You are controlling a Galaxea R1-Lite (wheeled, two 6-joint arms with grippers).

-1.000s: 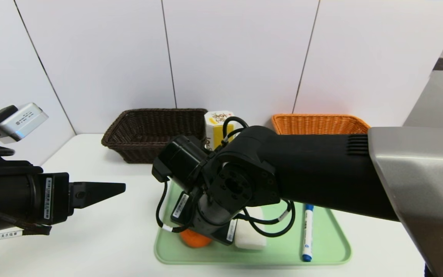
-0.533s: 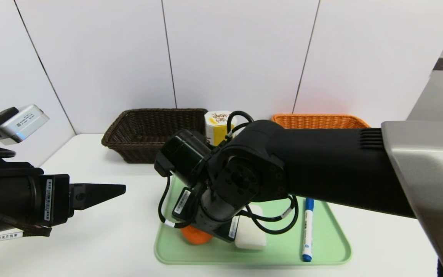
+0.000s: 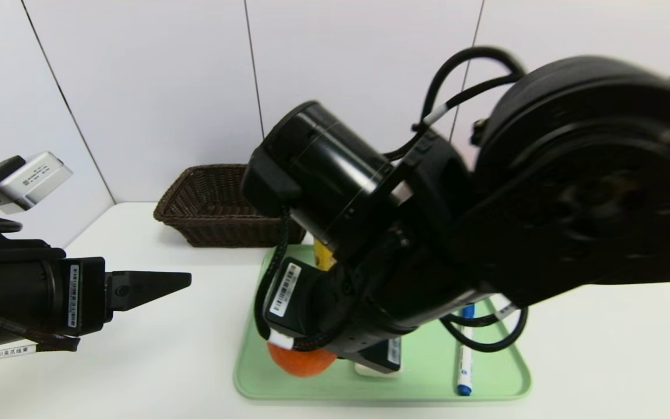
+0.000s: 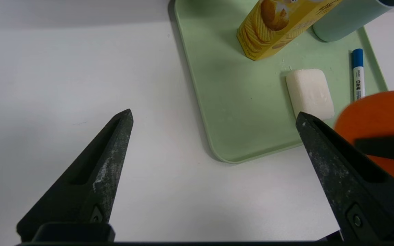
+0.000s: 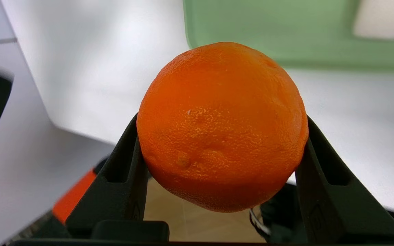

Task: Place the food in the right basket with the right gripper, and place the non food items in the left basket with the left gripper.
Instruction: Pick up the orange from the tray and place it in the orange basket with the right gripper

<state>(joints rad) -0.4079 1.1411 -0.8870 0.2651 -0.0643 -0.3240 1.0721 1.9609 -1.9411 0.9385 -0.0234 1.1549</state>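
Carrying the orange [image 5: 221, 126] clamped in the right gripper [image 5: 221, 164] calls for clearing the tray [image 3: 253, 372]; left gripper [image 4: 214, 119], jaws apart, waits beside it.

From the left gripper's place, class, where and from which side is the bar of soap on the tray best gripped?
Grip the white soap bar across its two long edges, from above: it lies flat on the green tray, apart from the chips box and marker.

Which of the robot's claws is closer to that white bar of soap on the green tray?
Right. The right gripper, clamped on the orange, hangs above the tray by the soap; the left gripper sits open off to the tray's side.
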